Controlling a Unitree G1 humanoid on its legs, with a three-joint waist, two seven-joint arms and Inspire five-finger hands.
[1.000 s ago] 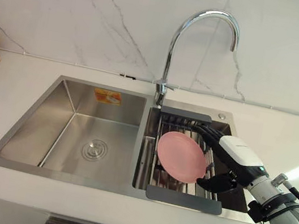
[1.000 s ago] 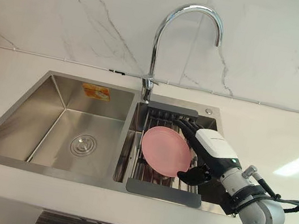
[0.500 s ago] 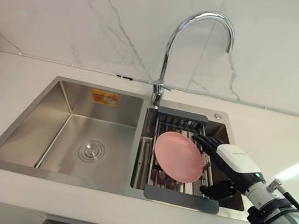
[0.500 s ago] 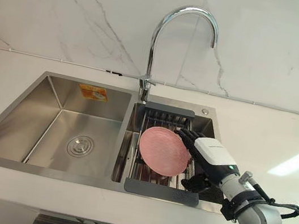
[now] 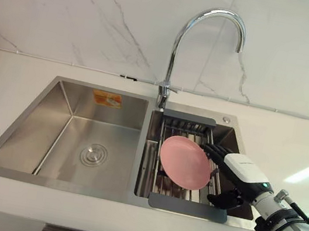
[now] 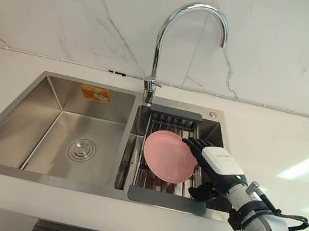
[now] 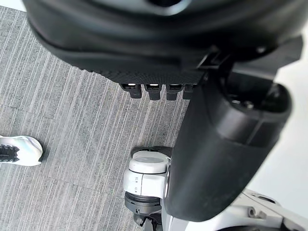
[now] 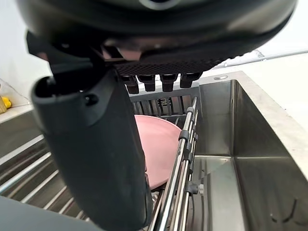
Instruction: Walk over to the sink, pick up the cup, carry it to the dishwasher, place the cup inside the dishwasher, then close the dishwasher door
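The pink plate [image 5: 186,162] stands on edge in the sink rack [image 5: 187,206], just left of the right robot hand [image 5: 244,166], its fingers straight, clamped on nothing

2 head eyes look down on sink [image 5: 33,131]; right wrist close inside it; left wrist faces floor [image 7: 72,120].

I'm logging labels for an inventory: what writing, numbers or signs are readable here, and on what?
Orange and yellow sticker on the back wall of the sink, left basin: print too blurred to read.
White cover of the right robot hand: faint print, too small to read.
No other text shows.
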